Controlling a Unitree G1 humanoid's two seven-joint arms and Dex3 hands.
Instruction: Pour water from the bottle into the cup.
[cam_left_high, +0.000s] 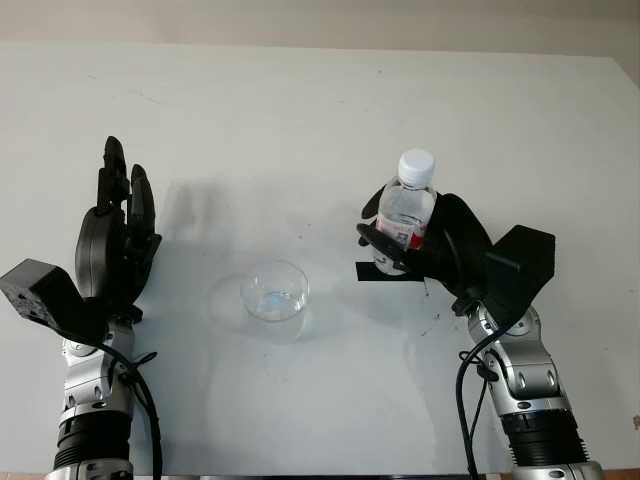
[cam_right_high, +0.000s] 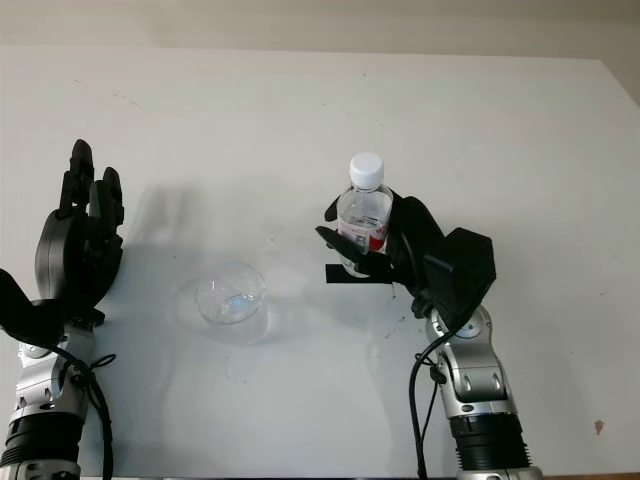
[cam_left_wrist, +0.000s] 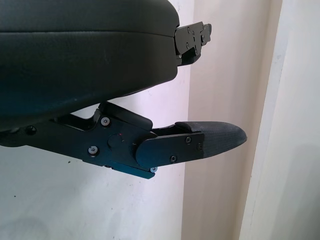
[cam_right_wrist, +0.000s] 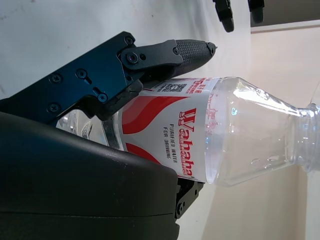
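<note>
Left eye view: clear plastic water bottle with white cap and red-and-white label (cam_left_high: 405, 212) upright on the white table (cam_left_high: 300, 110), to the right of the clear round glass cup (cam_left_high: 275, 292) and a little farther back, over a strip of black tape (cam_left_high: 368, 272). Right hand (cam_left_high: 425, 248) wrapped around the bottle's labelled middle, black fingers (cam_right_wrist: 170, 52) pressed against the label. Cap in place. Left hand (cam_left_high: 115, 235) well to the left of the cup, open, holding nothing, fingers pointing away from the robot.
</note>
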